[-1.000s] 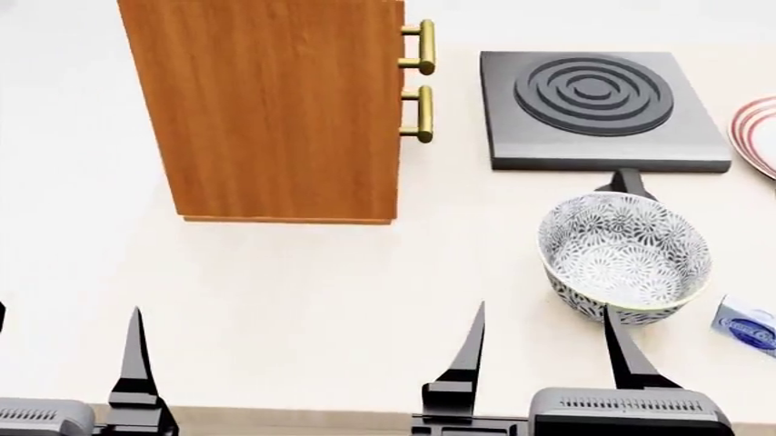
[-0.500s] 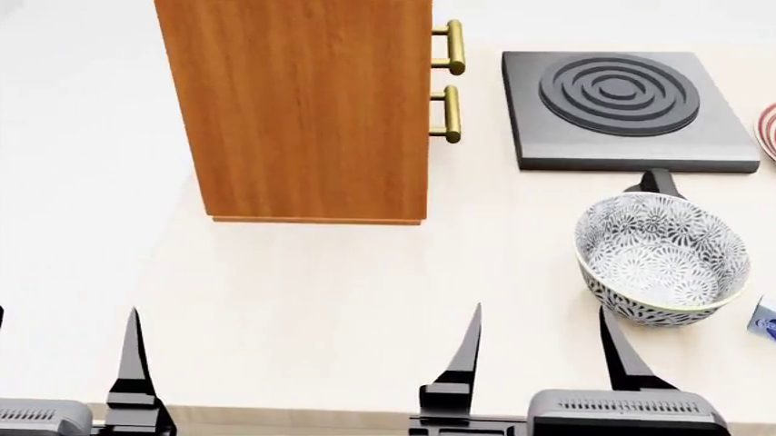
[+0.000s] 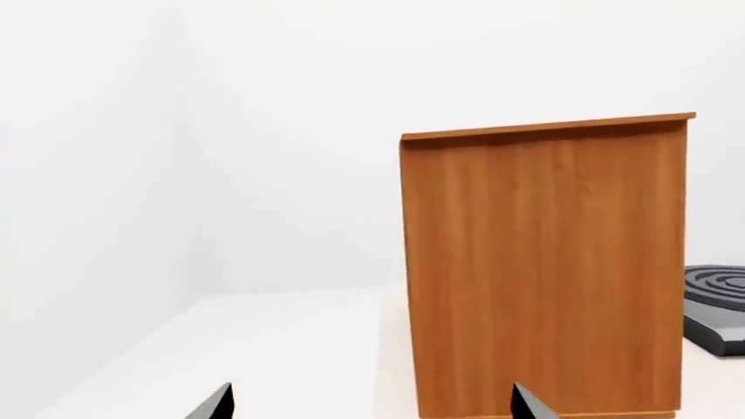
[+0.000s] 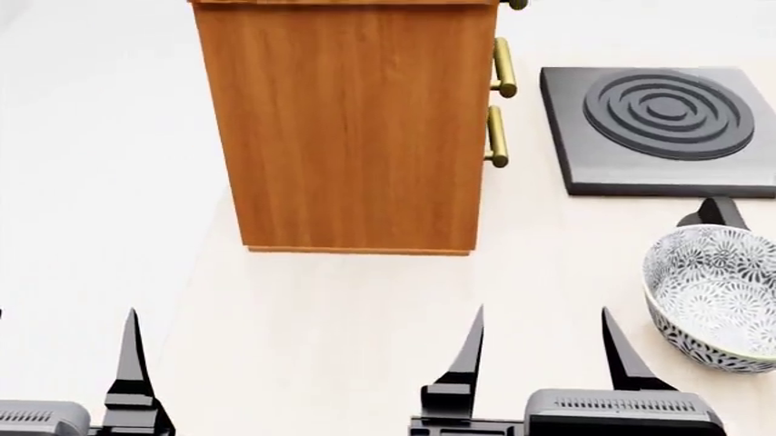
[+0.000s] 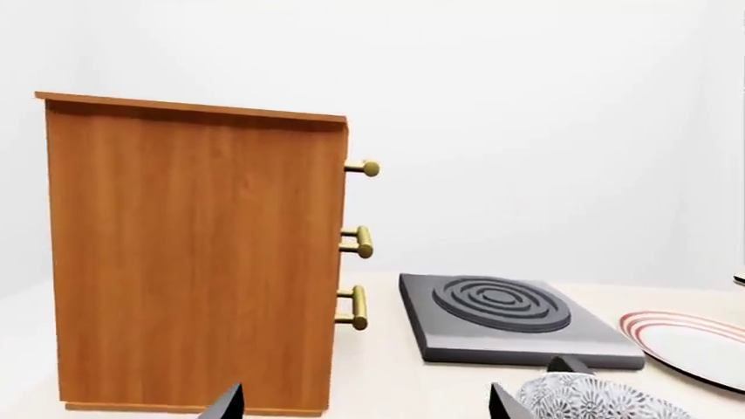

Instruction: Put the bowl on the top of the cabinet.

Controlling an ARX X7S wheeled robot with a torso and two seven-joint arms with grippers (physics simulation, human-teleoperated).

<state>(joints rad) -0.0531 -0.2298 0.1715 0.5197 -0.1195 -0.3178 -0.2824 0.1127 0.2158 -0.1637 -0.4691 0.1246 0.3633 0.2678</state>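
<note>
- Landmark: tall orange-brown wood-grain cabinet [image 4: 352,127] standing on the pale counter [image 4: 303,327]; I see its plain side panel, with brass bar handles [image 4: 500,102] on the face turned toward the hob.
- Deep round bowl, white with a dense grey leaf pattern [image 4: 718,309], sits upright on the counter, well off the cabinet's handle side and nearer to me than the hob; the head view crops it.
- Dark grey square hob with concentric rings [image 4: 661,127] lies beyond the cabinet's handles; a small black part [image 4: 715,214] shows between it and the bowl.
- Flat white plate with red rim rings [image 5: 693,345] lies past the hob, away from the cabinet.
- Right gripper [image 4: 542,350]: jaws spread apart, empty, short of the cabinet's near bottom edge, beside the bowl but clear of it.
- Left gripper [image 3: 370,403]: fingers spread wide, nothing between them, pointing at the cabinet's side panel.
</note>
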